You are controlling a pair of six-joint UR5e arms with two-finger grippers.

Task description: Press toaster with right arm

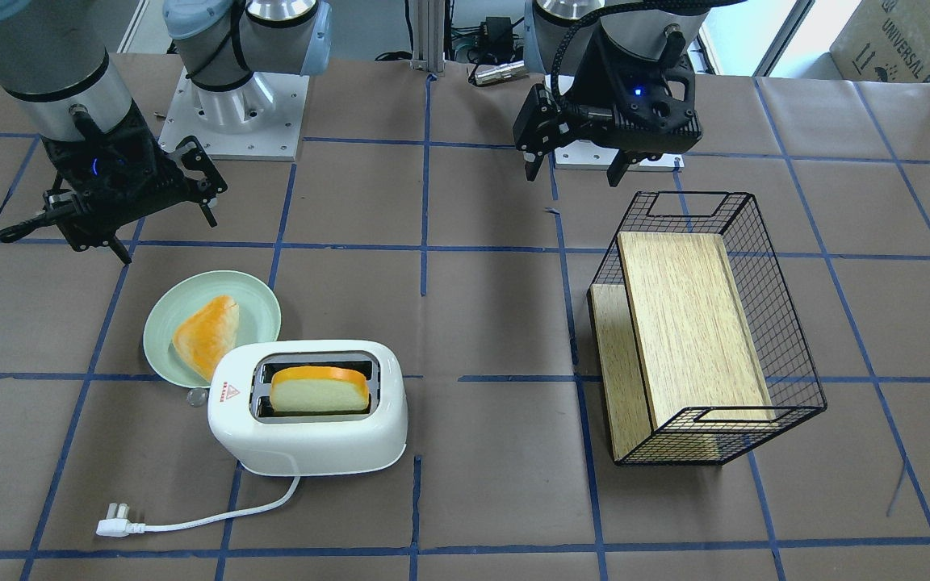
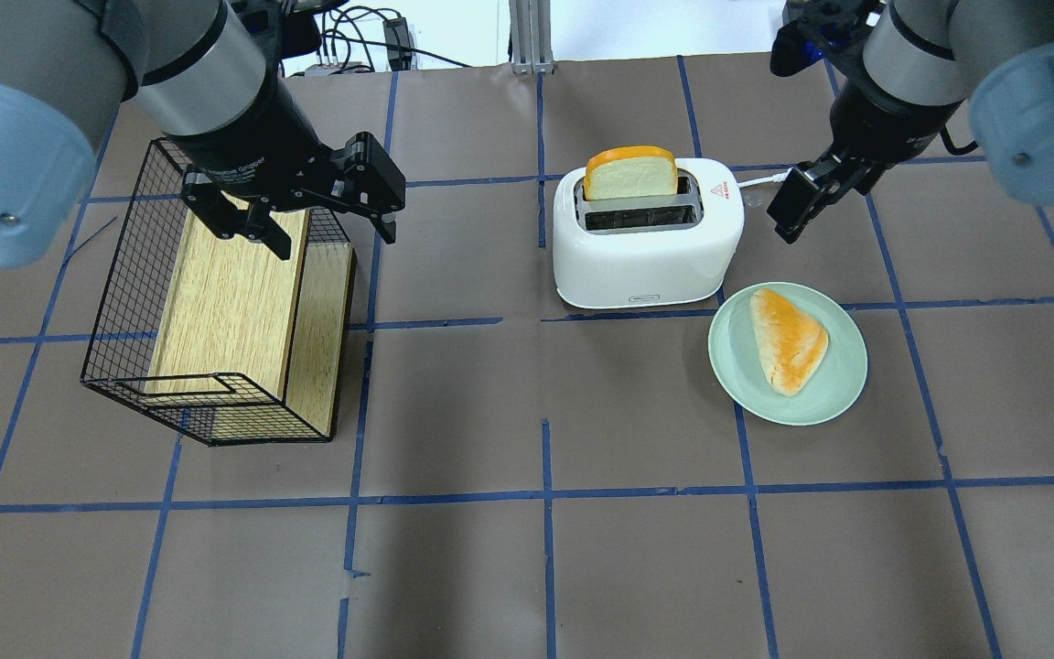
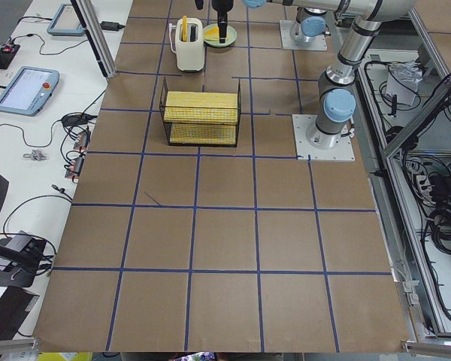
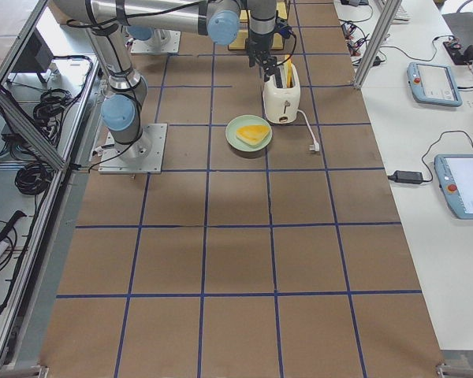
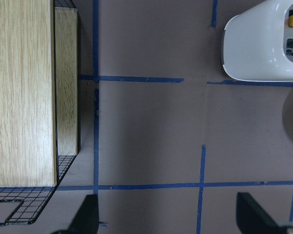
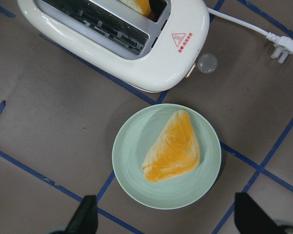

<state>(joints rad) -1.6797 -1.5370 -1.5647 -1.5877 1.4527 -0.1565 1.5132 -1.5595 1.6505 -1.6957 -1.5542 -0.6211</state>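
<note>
The white toaster [image 1: 312,432] stands on the table with a bread slice [image 1: 320,390] upright in one slot. It also shows in the overhead view [image 2: 646,256] and the right wrist view [image 6: 151,63]. Its small lever knob [image 6: 207,63] sticks out at the end with the red triangle sticker. The cord ends in a loose plug [image 1: 114,528]. My right gripper [image 1: 166,238] hangs open and empty above the table, beside the toaster's lever end and apart from it [image 2: 801,206]. My left gripper [image 1: 576,171] is open and empty, over the table beside the wire basket.
A pale green plate [image 1: 259,311] with a wedge of bread [image 1: 205,332] sits against the toaster's lever end, under my right gripper's camera [image 6: 132,170]. A black wire basket [image 1: 796,355] lies on its side around a wooden box, on my left side.
</note>
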